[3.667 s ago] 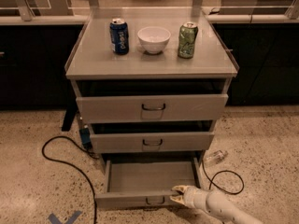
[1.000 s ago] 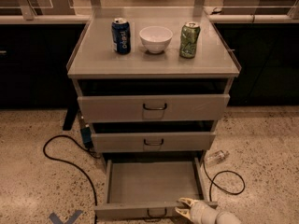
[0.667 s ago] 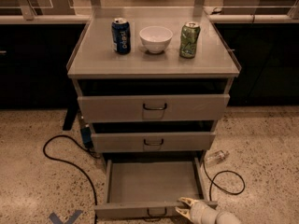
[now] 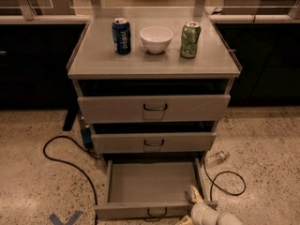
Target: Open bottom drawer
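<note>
The bottom drawer of the grey metal cabinet is pulled well out, its empty tray showing, and its low front with a dark wire loop handle lies near the lower edge of the view. My white gripper sits at the drawer's front right corner, with one pale finger over the front rim and the wrist running off the bottom right. It is to the right of the handle, not on it.
The top drawer and middle drawer are slightly out. On the cabinet top stand a blue can, a white bowl and a green can. Black cables and a small bottle lie on the speckled floor.
Since 3.7 s ago the bottom drawer has come further out and my gripper has moved out with its front edge. Over the last second my gripper has opened.
</note>
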`<state>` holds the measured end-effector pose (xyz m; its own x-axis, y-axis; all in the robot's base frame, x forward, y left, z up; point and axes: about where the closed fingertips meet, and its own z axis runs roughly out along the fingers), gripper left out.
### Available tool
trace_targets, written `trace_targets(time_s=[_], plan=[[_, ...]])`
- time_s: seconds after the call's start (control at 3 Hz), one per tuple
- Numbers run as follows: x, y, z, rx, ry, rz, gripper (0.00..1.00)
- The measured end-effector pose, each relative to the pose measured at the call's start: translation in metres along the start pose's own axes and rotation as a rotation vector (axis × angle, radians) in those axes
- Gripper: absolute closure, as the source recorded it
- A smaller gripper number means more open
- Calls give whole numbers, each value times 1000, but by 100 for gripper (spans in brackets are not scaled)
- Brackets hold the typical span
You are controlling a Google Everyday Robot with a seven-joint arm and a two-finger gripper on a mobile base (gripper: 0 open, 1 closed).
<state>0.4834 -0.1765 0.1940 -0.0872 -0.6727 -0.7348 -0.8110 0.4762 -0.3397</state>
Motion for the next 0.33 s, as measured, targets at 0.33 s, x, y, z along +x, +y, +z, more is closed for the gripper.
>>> trace_targets(time_s=[0.33], plan=[[0,0,0,0,0,0,0]])
